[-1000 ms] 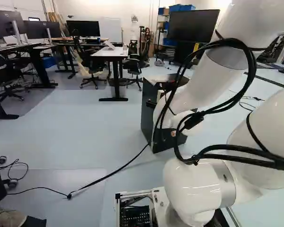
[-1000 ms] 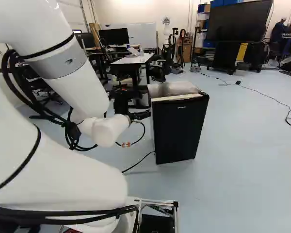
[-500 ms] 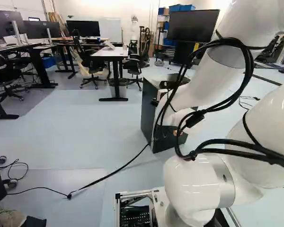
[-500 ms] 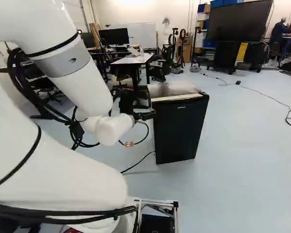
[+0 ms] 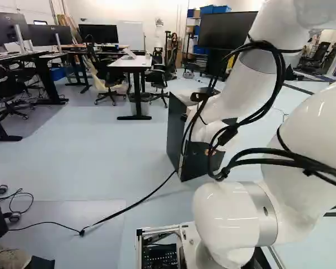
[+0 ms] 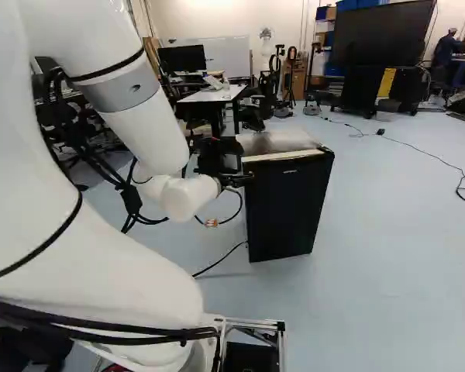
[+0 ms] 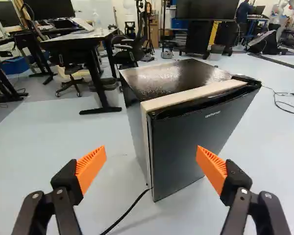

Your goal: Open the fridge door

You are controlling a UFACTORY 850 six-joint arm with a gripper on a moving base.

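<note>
Fridge (image 6: pixel 287 209) stands on the floor (image 6: pixel 395 256), right of centre in the right base view, door (image 7: pixel 181 142) closed. Fingers (image 7: pixel 91 168) stand wide apart, holding nothing, presumably to take its edge.

Arm (image 6: pixel 139 124) shifted right in right base view; gripper (image 6: pixel 239 180) goes with it, now overlapping fridge (image 6: pixel 287 213) edge there. Arm's cables (image 5: pixel 281 70) shifted left in left base view.

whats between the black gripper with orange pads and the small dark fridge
No object stands between gripper and fridge; the wrist view shows a black cord on the pale floor below.
</note>
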